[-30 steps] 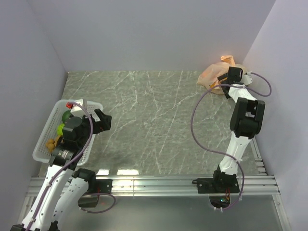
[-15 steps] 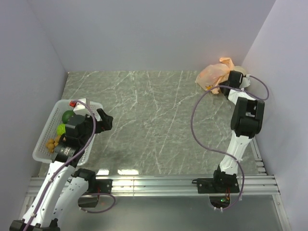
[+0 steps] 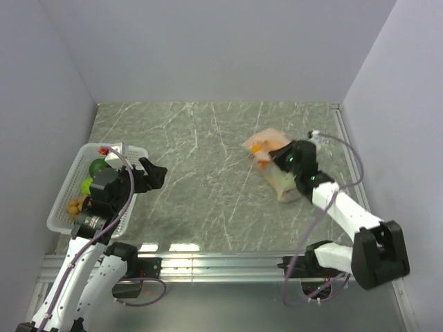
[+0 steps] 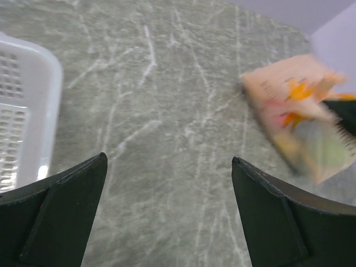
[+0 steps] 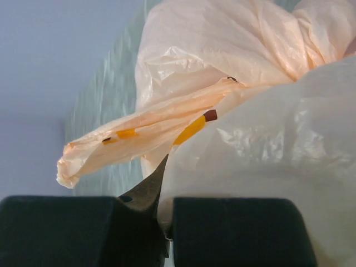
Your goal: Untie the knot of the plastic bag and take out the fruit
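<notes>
The table (image 3: 208, 145) is seen with the basket (image 3: 64, 211) at its left edge and the bag (image 3: 273, 162) right of centre. The bag is pinched between the closed fingers of the right gripper (image 3: 285, 164), a fold of plastic being clamped in the wrist view; its long axis runs from far-left to near-right. The left gripper (image 3: 154, 173) is held wide open and empty beside the basket, well apart from the bag, which lies to its right. The knot cannot be made out. The right arm is judged the nearer.
</notes>
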Controlling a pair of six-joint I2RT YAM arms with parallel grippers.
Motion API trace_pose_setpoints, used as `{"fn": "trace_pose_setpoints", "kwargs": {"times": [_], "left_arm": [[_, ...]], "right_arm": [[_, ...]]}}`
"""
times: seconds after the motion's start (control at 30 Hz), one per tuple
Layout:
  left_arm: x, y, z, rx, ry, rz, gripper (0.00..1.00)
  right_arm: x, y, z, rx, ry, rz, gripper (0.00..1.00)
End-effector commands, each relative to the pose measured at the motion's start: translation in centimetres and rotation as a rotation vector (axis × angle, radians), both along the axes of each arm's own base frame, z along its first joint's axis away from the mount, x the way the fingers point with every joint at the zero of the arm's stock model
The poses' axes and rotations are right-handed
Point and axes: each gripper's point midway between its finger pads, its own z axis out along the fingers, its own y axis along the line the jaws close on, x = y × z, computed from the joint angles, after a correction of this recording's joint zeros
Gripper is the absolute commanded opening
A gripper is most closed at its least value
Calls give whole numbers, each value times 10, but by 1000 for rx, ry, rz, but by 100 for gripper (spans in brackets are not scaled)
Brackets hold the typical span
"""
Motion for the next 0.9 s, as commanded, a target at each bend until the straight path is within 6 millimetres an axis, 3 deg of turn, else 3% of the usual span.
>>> {"fn": "trace_pose_setpoints", "kwargs": {"times": [0.0, 0.07, 0.1, 0.13, 0.27, 0.3, 0.43, 0.47, 0.5, 0.53, 0.57, 0.6, 0.63, 0.67, 0.7, 0.73, 0.77, 0.8, 0.83, 0.87], "left_arm": [[0, -23, 7, -99, -9, -92, 99], [-2, -34, -1, -144, 35, -136, 99], [0, -40, -8, -161, 72, -159, 99], [-1, -48, -9, -181, 80, -193, 99], [-4, -84, -17, -242, 148, -286, 99], [1, -88, -24, -224, 167, -262, 99], [-7, -140, -14, -171, 160, -362, 99], [-3, -148, -22, -134, 177, -367, 99], [-2, -154, -21, -112, 176, -367, 99], [-2, -166, -8, -105, 154, -389, 99], [6, -172, -17, -62, 172, -374, 99], [9, -177, -17, -44, 175, -370, 99], [15, -185, -2, -41, 147, -360, 99], [22, -192, -13, -11, 172, -347, 99], [28, -196, -12, -2, 171, -334, 99], [34, -206, 1, -10, 144, -335, 99], [43, -212, -9, 24, 159, -322, 99], [48, -217, -9, 34, 154, -317, 99], [54, -228, 3, 28, 130, -324, 99], [60, -237, -13, 72, 155, -328, 99]], "right_arm": [[-50, 41, -13, 45, -10, 71, 0], [-70, 52, -20, 86, -4, 51, 0], [-93, 69, -28, 90, 5, 101, 0], [-102, 74, -33, 98, 13, 103, 0], [-138, 122, -31, 68, -19, 322, 39], [-149, 142, -26, 41, 2, 426, 54], [-175, 154, -5, -108, 7, 578, 63], [-183, 144, -8, -160, 33, 587, 65], [-183, 140, 6, -170, 12, 578, 65], [-182, 127, 22, -184, -24, 536, 65], [-186, 108, 18, -257, 9, 516, 66], [-184, 98, 43, -255, -36, 478, 66], [-178, 81, 52, -304, -53, 408, 68], [-180, 65, 51, -379, -37, 392, 70], [-178, 58, 65, -400, -55, 367, 71], [-174, 47, 67, -446, -53, 326, 73], [-168, 28, 66, -514, -39, 256, 76], [-163, 24, 68, -542, -29, 233, 77], [-159, 21, 66, -558, -18, 222, 77], [-156, 24, 65, -557, -11, 244, 77]]}}
